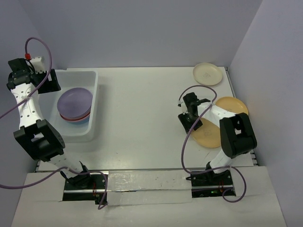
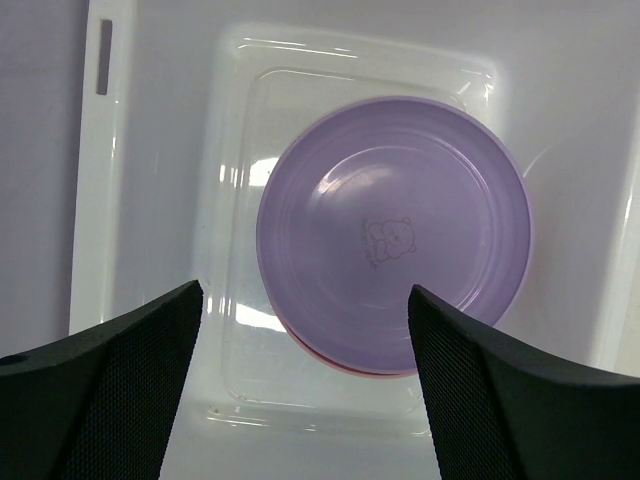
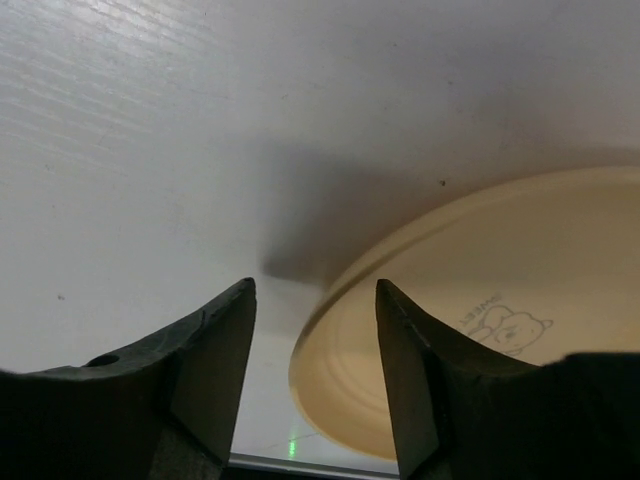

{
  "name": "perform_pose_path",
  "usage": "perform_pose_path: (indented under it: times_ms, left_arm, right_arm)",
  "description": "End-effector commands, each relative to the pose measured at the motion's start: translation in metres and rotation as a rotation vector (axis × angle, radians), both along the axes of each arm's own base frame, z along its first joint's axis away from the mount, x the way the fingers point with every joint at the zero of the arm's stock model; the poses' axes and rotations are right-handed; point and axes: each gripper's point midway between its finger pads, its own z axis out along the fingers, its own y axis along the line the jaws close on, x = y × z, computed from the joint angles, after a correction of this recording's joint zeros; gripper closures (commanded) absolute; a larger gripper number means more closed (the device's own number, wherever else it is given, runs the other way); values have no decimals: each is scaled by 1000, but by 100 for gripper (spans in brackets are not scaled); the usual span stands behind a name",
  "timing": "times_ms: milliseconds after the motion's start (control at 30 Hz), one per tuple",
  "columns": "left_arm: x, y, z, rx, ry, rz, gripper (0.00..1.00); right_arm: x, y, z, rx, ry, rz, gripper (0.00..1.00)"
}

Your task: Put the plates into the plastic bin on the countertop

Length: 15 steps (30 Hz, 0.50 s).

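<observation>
The plastic bin (image 1: 93,78) stands at the left of the countertop (image 1: 142,109) and holds a stack of plates with a purple plate (image 1: 75,102) on top, pink and blue ones below. In the left wrist view the purple plate (image 2: 392,235) lies in the bin (image 2: 150,200). My left gripper (image 1: 47,80) is open and empty above the bin's far left (image 2: 305,330). My right gripper (image 1: 193,122) is open, its fingers astride the left rim of an orange-yellow plate (image 1: 208,135), the plate (image 3: 480,340) partly between them. Another orange-yellow plate (image 1: 233,105) and a cream plate (image 1: 207,74) lie at the right.
The enclosure's walls rise behind and to the right of the countertop. The right arm's cable (image 1: 185,146) loops over the countertop near the orange-yellow plate. The arm bases sit at the near edge on a taped strip (image 1: 147,182).
</observation>
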Motion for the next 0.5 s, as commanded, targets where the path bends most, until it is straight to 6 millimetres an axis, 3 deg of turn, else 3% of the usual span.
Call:
perform_pose_path:
  times_ms: [0, 300, 367, 467]
  left_arm:
    - [5, -1, 36, 17, -89, -2, 10]
    - [6, -1, 47, 21, -108, -8, 10]
    - [6, -4, 54, 19, -124, -21, 6]
    - [7, -10, 65, 7, -154, -40, 3]
  right_arm:
    - [18, 12, 2, 45, -3, -24, 48]
    - [14, 39, 7, 160, 61, -9, 88]
    - [9, 60, 20, 220, 62, 50, 99]
    - [-3, 101, 45, 272, 28, 228, 100]
